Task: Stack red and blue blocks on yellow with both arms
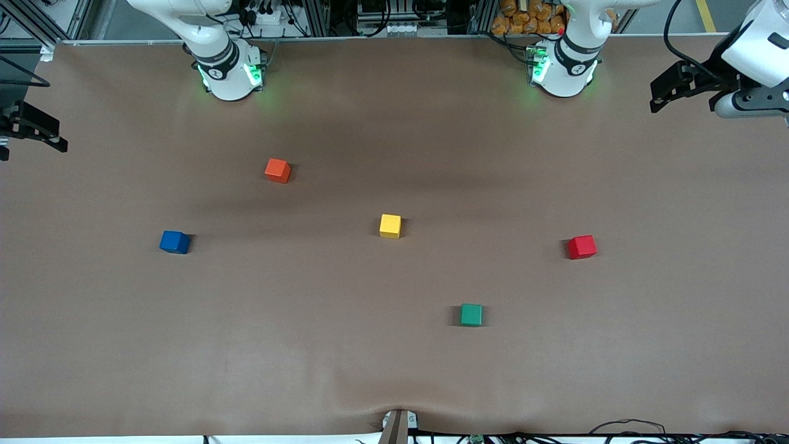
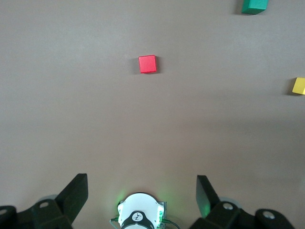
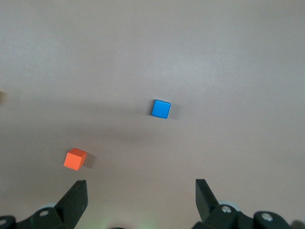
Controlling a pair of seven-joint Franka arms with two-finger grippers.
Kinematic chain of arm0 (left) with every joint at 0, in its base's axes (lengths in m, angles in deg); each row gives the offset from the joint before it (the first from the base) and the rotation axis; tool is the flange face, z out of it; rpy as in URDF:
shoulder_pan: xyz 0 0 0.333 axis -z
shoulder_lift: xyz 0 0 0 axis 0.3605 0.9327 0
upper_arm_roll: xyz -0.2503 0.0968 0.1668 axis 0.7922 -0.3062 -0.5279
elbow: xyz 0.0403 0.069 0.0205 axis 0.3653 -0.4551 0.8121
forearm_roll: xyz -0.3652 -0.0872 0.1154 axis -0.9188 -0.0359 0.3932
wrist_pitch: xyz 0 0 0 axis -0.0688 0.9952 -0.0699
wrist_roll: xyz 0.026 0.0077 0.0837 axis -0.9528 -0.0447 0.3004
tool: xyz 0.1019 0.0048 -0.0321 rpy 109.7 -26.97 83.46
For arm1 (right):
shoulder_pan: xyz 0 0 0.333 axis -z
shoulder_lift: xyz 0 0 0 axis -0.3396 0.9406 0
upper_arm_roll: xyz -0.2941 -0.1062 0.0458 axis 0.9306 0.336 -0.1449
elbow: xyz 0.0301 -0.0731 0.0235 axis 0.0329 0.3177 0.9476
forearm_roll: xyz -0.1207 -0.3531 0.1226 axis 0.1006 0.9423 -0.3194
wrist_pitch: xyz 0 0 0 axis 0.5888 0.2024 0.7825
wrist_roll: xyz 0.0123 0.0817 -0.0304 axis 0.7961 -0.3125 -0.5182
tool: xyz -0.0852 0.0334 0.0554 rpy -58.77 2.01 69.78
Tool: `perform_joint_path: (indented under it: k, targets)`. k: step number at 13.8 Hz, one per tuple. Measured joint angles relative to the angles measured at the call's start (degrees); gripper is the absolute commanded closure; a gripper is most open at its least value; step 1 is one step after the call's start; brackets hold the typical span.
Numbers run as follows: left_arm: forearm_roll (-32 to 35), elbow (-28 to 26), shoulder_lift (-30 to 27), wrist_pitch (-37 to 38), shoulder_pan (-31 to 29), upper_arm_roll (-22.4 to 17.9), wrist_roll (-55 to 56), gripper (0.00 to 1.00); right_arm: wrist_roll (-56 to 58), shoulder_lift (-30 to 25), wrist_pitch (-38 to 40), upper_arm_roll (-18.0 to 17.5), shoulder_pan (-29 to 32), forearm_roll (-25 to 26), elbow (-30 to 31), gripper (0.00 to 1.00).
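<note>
- Five cubes sit well apart on the brown tabletop (image 1: 394,370), with lots of bare room around each.
- From the yellow cube (image 1: 390,226) in the middle, the blue cube (image 1: 175,242) is at 9 o'clock and the red cube (image 1: 582,246) at 3 o'clock.
- Orange-red cube (image 1: 277,170) is at 10 o'clock, green cube (image 1: 471,314) at 5 o'clock.
- Left claw (image 1: 687,86) hangs wide and empty by the tabletop's edge at its arm's end.
- Right claw (image 1: 28,126) hangs wide and empty at its own end's edge.

From my screen the bench (image 1: 394,370) wears a matt brown covering, smooth but slightly rippled at six o'clock. The red block (image 1: 582,246), blue block (image 1: 175,242) and yellow cube (image 1: 390,226) look smooth, painted, satin. Arm shells (image 1: 212,37) are glossy white plastic.
</note>
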Motion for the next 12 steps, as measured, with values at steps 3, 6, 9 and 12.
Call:
perform_joint_path:
  k: [3, 6, 9, 12]
  targets:
    - [0.0, 0.0, 0.0, 0.1, 0.0, 0.0, 0.0, 0.0, 0.0, 0.0, 0.2, 0.2, 0.0, 0.0, 0.0, 0.0]
    - [0.0, 0.0, 0.0, 0.1, 0.0, 0.0, 0.0, 0.0, 0.0, 0.0, 0.2, 0.3, 0.1, 0.0, 0.1, 0.0]
    - [0.0, 0.0, 0.1, 0.1, 0.0, 0.0, 0.0, 0.0, 0.0, 0.0, 0.5, 0.3, 0.1, 0.0, 0.1, 0.0]
    - [0.0, 0.0, 0.1, 0.2, 0.0, 0.0, 0.0, 0.0, 0.0, 0.0, 0.6, 0.3, 0.1, 0.0, 0.1, 0.0]
